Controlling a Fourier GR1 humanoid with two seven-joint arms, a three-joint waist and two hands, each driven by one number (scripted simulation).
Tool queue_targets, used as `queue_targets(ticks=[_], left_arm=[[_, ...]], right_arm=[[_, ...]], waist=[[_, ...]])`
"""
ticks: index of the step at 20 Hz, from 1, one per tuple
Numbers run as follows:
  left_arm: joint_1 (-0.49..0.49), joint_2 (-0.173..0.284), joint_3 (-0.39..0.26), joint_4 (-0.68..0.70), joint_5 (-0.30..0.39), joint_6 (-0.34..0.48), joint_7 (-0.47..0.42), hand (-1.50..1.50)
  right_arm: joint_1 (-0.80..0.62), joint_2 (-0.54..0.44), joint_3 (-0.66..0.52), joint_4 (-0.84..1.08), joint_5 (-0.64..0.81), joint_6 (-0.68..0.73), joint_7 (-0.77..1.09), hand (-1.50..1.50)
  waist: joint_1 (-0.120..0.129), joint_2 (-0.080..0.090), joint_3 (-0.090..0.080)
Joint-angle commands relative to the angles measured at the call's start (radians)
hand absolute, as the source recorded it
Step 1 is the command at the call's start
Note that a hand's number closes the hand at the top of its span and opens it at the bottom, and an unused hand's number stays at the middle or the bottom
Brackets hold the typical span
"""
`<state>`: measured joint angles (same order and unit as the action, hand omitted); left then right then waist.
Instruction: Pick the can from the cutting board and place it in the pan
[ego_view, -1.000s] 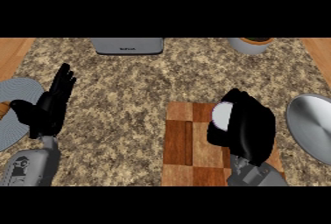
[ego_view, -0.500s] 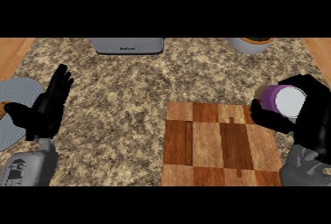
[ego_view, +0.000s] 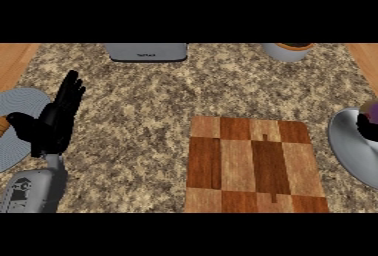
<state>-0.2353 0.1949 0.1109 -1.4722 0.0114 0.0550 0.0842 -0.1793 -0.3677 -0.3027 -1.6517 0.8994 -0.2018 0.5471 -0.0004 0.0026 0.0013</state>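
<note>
A steep downward look at a kitchen counter (ego_view: 148, 100) with a speckled tan and brown granite top, bordered by strips of pale wood at the far left and far right corners. Nearest the viewer, at the lower centre-right, lies a cutting board (ego_view: 251, 165) made of light and dark wooden blocks; its surface is bare. At the lower left, a grey forearm (ego_view: 33, 187) rises from the bottom edge and ends in the black left hand (ego_view: 52, 127), which rests with fingers straight and pointing up, close together and holding nothing. Just behind and beside that hand, at the left edge, sits a round grey ribbed plate (ego_view: 22, 100), partly cut off by the frame. At the right edge, level with the board's far end, is the grey pan (ego_view: 347, 150), only partly in view, its curved wall showing. Over the pan's far inner side, right at the edge, a small part of the purple can (ego_view: 369, 111) shows, with a dark shape of the right hand (ego_view: 366, 127) against it; how its fingers stand cannot be told. Farthest away, along the counter's back edge, stand a grey rectangular appliance (ego_view: 145, 51) at centre-left and a grey round container (ego_view: 289, 50) with a brown rim at the right.
</note>
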Motion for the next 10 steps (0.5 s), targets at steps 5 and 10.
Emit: queue_targets(ticks=[5, 10], left_arm=[[-0.042, -0.003, 0.006, 0.067, -0.005, -0.007, -0.036, 0.00], [-0.005, -0.014, -0.020, -0.029, -0.011, 0.002, 0.022, 0.00]], right_arm=[[-0.079, -0.157, -0.171, 0.544, -0.043, -0.215, -0.327, 1.50], [-0.146, -0.232, -0.276, 0.873, -0.157, -0.310, -0.574, 1.50]], waist=[[0.013, 0.006, 0.001], [0.024, 0.005, 0.003]])
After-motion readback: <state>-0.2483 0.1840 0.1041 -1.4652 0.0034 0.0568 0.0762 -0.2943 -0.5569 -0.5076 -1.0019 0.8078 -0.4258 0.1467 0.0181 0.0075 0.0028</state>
